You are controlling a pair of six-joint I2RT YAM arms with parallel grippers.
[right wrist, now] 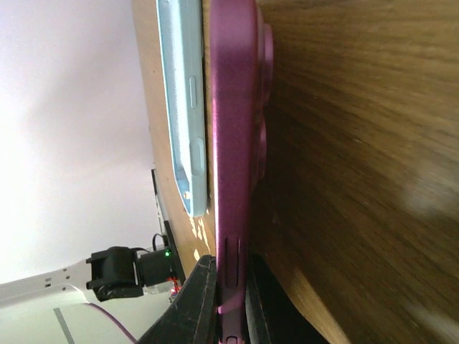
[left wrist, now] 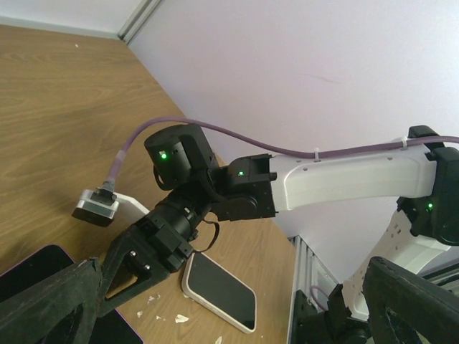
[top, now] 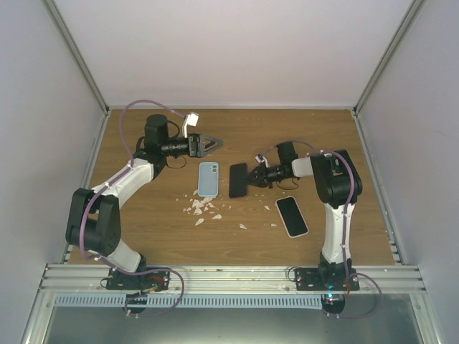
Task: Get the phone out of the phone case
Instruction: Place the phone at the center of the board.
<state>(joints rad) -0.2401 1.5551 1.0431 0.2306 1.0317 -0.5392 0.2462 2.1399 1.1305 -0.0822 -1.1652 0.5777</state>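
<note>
Right end effector [top: 250, 176] on purple phone [right wrist: 233, 143], blue case [top: 207, 178] alongside

Wooden table [top: 315, 136], light blue case [top: 207, 178], white-rimmed phone [top: 292, 216], white scraps [top: 203, 208]

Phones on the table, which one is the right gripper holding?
The dark purple phone in the middle; the light blue one and white-rimmed one lie ungripped.
</note>
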